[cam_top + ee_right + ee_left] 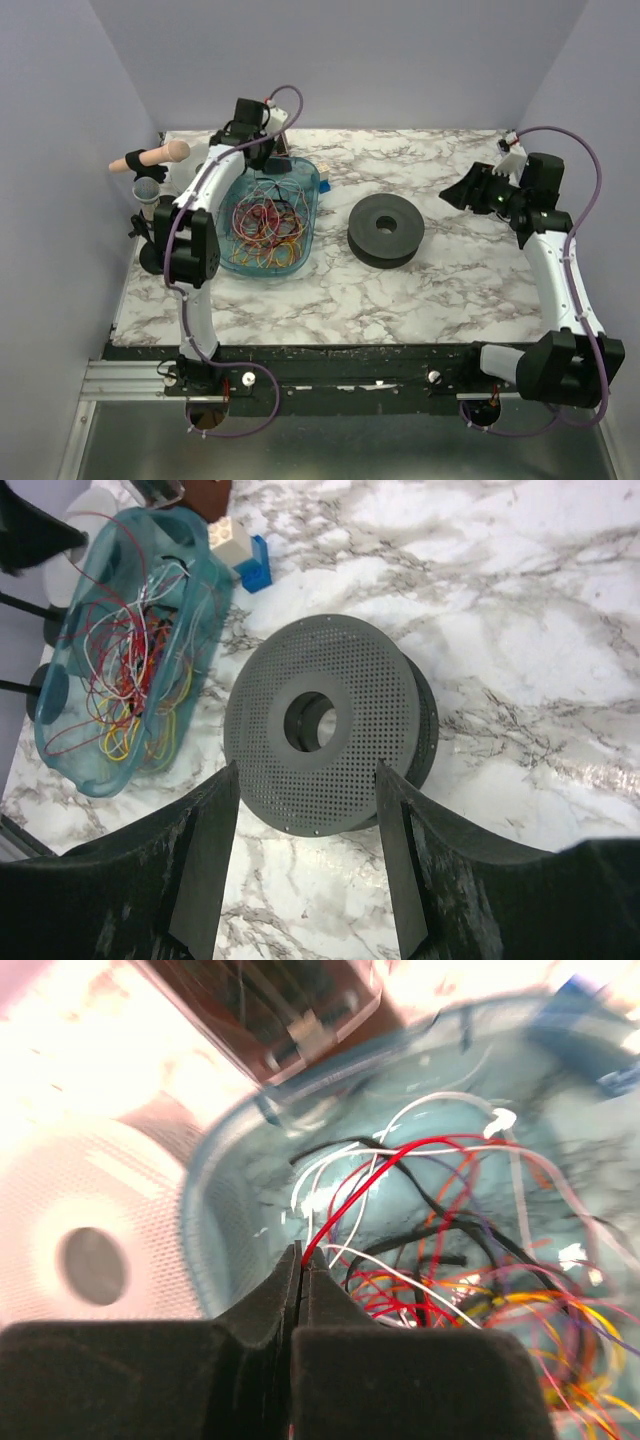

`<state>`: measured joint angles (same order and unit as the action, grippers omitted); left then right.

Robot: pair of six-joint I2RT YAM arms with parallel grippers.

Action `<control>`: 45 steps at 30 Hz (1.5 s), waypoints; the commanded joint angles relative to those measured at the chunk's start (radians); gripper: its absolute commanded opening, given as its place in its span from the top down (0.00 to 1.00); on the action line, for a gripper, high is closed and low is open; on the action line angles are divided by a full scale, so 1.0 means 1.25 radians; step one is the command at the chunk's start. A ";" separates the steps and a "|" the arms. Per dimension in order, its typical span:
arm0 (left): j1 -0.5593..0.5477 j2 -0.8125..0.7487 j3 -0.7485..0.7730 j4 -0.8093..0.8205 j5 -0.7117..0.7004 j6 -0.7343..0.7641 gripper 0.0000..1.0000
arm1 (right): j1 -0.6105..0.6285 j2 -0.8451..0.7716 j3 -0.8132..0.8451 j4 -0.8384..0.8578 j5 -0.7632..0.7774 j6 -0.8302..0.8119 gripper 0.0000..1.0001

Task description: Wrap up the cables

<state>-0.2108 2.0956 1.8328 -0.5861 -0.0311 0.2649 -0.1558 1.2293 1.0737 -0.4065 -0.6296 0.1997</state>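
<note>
Over the translucent teal plastic tub (262, 270), the left gripper (302, 1258) is pinched shut on one thin red cable (385, 1163) from the tangle of red, yellow and white cables (265, 222) lying in the tub. Right of the tub sits the black perforated round spool (386, 229). Farther right, the right gripper (305, 865) hangs spread and empty. Likely step: picking a strand. Next, it must lift clear without dragging the tangle.

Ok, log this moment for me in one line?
left tool: shut on red cable, over teal bin | right tool: open, empty, beside black spool | spool: bare, nothing wrapped yet
</note>
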 commanded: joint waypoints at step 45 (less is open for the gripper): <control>-0.047 -0.530 0.530 0.109 0.101 0.140 1.00 | 0.804 0.655 0.855 0.402 0.036 -0.080 0.02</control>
<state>-0.2638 1.4471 2.4947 -0.4450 0.0746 0.4446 0.8085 1.9450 2.0151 -0.0185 -0.4999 0.1219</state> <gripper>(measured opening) 0.010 0.960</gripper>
